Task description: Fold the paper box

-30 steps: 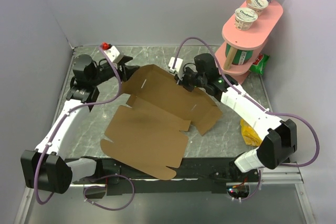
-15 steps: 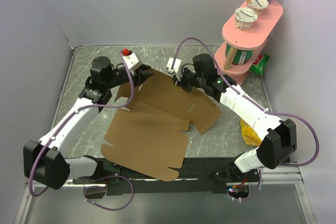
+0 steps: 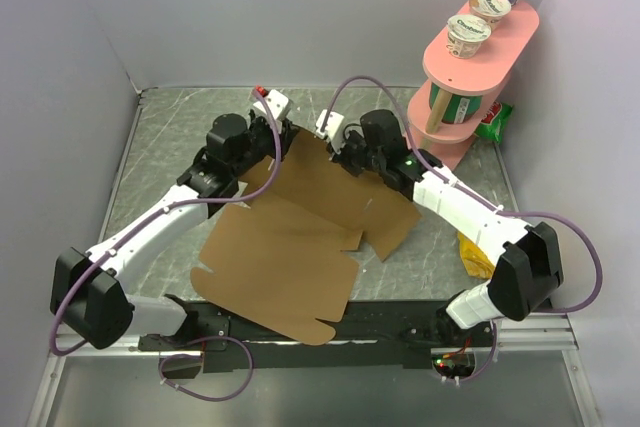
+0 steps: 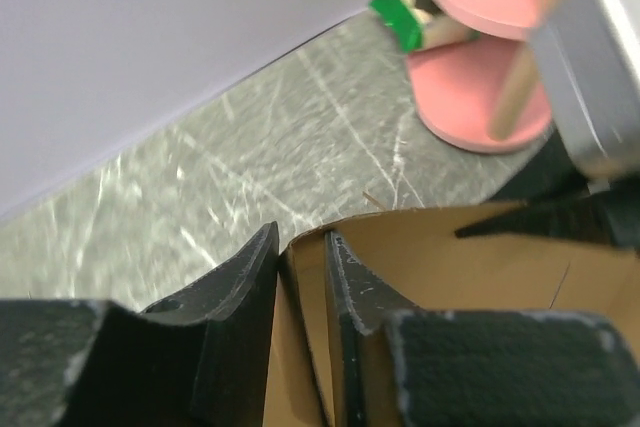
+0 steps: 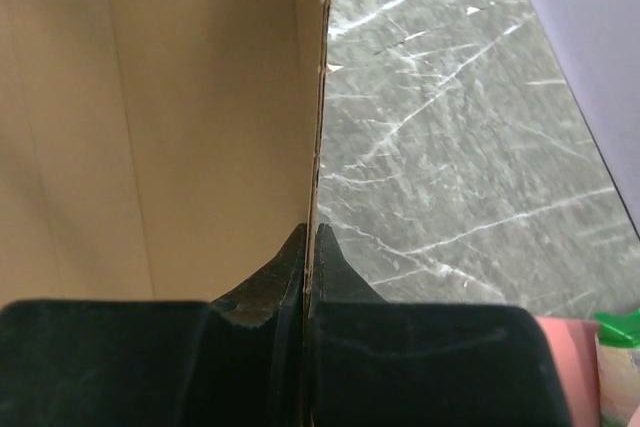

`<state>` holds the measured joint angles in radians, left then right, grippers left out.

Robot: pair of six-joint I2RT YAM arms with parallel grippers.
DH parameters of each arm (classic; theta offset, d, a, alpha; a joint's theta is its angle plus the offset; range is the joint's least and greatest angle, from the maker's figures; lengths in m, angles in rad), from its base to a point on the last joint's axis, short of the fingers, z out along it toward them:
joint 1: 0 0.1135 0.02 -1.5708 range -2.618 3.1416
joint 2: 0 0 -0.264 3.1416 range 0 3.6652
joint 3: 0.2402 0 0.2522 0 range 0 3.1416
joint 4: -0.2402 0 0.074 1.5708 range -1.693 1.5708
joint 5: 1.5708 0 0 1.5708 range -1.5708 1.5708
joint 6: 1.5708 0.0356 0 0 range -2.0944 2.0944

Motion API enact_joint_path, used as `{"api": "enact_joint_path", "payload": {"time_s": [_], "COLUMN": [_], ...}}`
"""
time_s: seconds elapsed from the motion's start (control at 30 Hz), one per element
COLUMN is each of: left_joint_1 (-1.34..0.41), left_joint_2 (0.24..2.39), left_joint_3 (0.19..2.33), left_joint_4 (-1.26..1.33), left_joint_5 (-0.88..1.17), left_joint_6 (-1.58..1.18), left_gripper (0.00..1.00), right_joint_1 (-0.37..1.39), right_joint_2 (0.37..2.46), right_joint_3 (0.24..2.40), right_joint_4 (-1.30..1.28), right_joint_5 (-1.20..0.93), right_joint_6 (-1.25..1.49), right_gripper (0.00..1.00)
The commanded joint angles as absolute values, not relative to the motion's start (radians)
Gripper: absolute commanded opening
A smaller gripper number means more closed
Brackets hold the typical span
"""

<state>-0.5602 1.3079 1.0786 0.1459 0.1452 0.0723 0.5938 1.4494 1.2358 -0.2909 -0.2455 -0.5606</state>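
while the right claw (image 5: 310, 239) is pinching a raised wall of the paper box (image 3: 290, 247), the left claw (image 4: 302, 241) is straddling a flap; whether it is gripping, i cannot tell.

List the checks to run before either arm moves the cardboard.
1. Right gripper clamped on the paper box wall: ok.
2. Left gripper astride the box's far-left flap: ok.
3. Left jaws closed tight on that flap: cannot tell.
4. Box fully on the table: not ok, near corner overhangs the edge.
5. Cups upright on the pink stand: ok.
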Motion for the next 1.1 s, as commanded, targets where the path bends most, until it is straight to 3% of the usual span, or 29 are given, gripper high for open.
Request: {"api": "enact_joint_path", "payload": {"time_s": [0.0, 0.5, 0.87, 1.03, 1.07], "left_joint_1": [-0.611, -0.653, -0.712, -0.732, -0.730], "left_joint_2": [1.302, 1.261, 1.296, 1.324, 1.319], "left_joint_3": [1.078, 0.882, 0.736, 0.696, 0.695], "left_joint_4": [0.149, 0.346, 0.673, 0.768, 0.769], "left_joint_5": [-0.038, -0.156, -0.340, -0.361, -0.339], "left_joint_6": [-0.182, -0.607, -0.854, -0.878, -0.843], "left_gripper": [0.25, 0.30, 0.32, 0.41, 0.48], "right_joint_1": [0.650, 0.692, 0.722, 0.733, 0.733], "right_joint_2": [1.433, 1.442, 1.439, 1.447, 1.447], "right_joint_3": [1.221, 1.180, 1.123, 1.120, 1.121], "right_joint_4": [-0.117, -0.026, 0.046, 0.043, 0.035], "right_joint_5": [-0.143, -0.017, -0.002, 0.052, 0.067], "right_joint_6": [-0.526, -0.468, -0.405, -0.419, -0.429], "right_gripper": [0.00, 0.00, 0.00, 0.00, 0.00]}}
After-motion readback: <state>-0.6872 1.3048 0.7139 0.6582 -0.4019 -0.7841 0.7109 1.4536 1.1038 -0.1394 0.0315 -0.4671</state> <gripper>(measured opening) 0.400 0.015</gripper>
